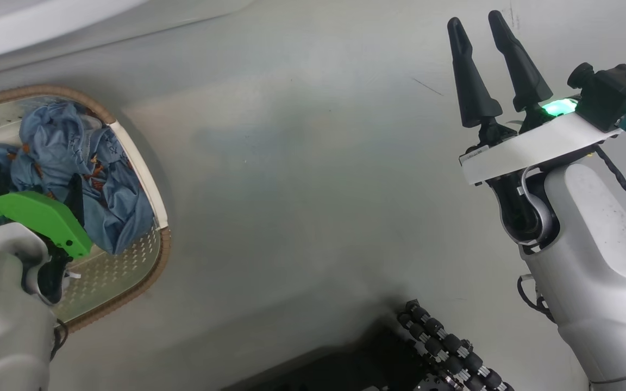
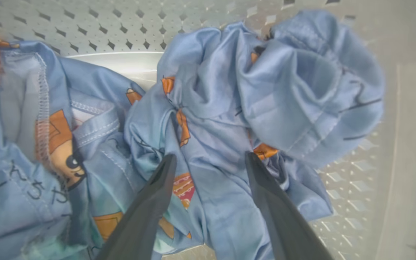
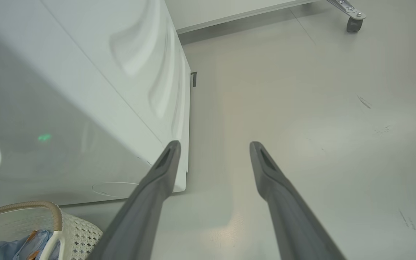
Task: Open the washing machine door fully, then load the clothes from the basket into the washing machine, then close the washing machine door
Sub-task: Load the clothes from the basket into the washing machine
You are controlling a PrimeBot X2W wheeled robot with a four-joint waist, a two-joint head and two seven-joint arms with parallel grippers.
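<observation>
Over the clothes [image 2: 229,108], left end effector [image 2: 209,157] gapes; right end effector [image 3: 215,144] gapes above floor [image 3: 320,108].

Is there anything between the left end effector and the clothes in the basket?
Nothing visible stands between them. The open left end effector points straight at the clothes, which lie uncovered in the basket.

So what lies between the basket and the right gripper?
Bare grey floor, nothing else, in the head view: the basket sits at left, the open right gripper at upper right.
</observation>
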